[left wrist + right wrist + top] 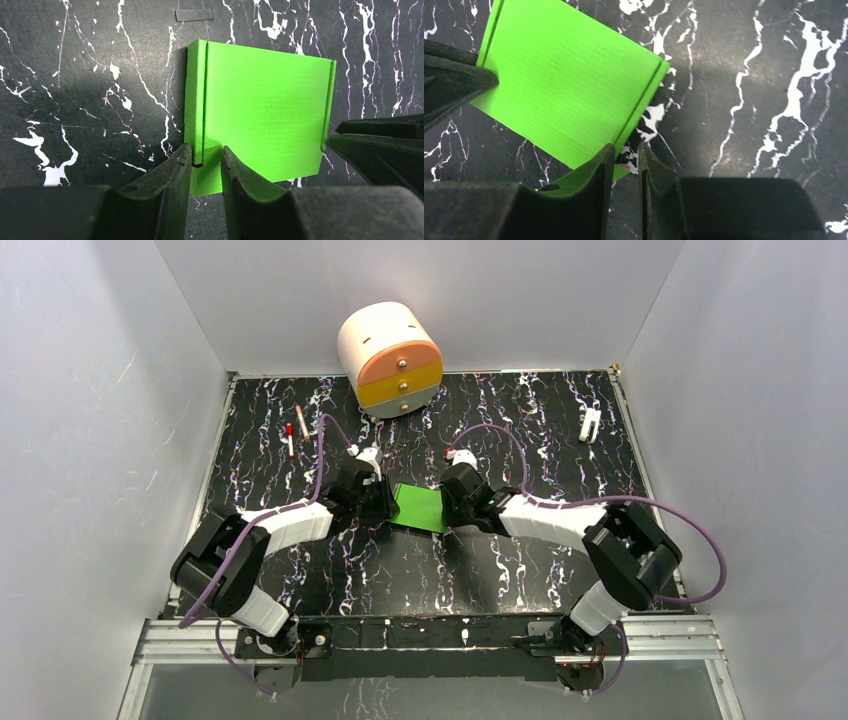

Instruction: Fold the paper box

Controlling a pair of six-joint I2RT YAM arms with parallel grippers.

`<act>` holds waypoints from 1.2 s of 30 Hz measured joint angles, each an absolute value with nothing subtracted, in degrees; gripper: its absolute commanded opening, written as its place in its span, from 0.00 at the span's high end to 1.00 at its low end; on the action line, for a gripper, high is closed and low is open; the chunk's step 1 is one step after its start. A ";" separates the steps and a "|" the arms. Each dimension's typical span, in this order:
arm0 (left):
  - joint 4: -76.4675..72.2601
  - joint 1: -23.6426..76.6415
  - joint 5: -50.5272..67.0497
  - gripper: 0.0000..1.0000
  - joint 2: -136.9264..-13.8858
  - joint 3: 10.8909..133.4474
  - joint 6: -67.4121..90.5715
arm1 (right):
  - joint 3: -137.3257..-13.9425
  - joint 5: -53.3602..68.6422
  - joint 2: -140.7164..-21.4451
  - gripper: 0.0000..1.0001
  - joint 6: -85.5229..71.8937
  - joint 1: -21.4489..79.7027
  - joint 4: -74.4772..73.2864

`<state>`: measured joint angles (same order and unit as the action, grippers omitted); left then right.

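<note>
though overhead hides both jaws, wrist views show | left gripper (206, 154) closing on paper box (265, 110) flap | right gripper (625, 151) open at box corner

Soft, even light from above fills the white-walled enclosure (90, 390); the bright green thin-card paper box (419, 508) glows vivid, without glare. Faint shadow bands darken the black white-veined marble-pattern tabletop (75, 60) beside the box. At its near edge, the black left gripper (206, 152) looms slightly soft.

Cream drawer unit (390, 358) (orange, yellow fronts) at back; pens (290, 442) left, white piece (590, 425) right
</note>
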<state>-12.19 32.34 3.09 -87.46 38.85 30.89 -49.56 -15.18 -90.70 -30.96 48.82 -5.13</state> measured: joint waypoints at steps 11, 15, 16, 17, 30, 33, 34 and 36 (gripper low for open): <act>-12.86 32.32 3.97 0.76 -87.83 38.85 30.61 | -45.89 -11.88 -86.43 0.65 -32.21 44.97 -4.73; -13.30 32.32 4.10 0.77 -88.01 38.85 30.50 | -45.08 -9.89 -86.63 0.55 -32.56 45.01 -2.92; -13.34 32.32 4.14 0.77 -88.01 38.81 30.50 | -44.99 -9.41 -86.63 0.52 -32.38 45.01 -2.66; -13.52 32.32 4.19 0.77 -87.99 38.65 30.52 | -44.84 -9.17 -86.59 0.48 -32.05 45.01 -2.24; -14.70 32.32 4.75 0.78 -86.80 37.06 30.09 | -43.18 1.91 -83.81 0.29 -2.59 46.28 0.86; -14.06 32.29 4.91 0.78 -87.02 37.58 29.76 | -43.24 4.38 -83.70 0.27 5.48 46.48 2.50; -13.85 32.25 4.95 0.78 -87.24 37.89 29.63 | -43.31 4.95 -83.74 0.27 8.05 46.50 2.98; -13.45 32.14 4.99 0.77 -87.85 38.68 29.54 | -43.97 5.82 -84.23 0.27 12.60 46.52 3.57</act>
<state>-13.45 32.14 4.99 -87.85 38.68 29.54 -43.97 5.82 -84.23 12.60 46.52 3.57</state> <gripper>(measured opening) 0.231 0.726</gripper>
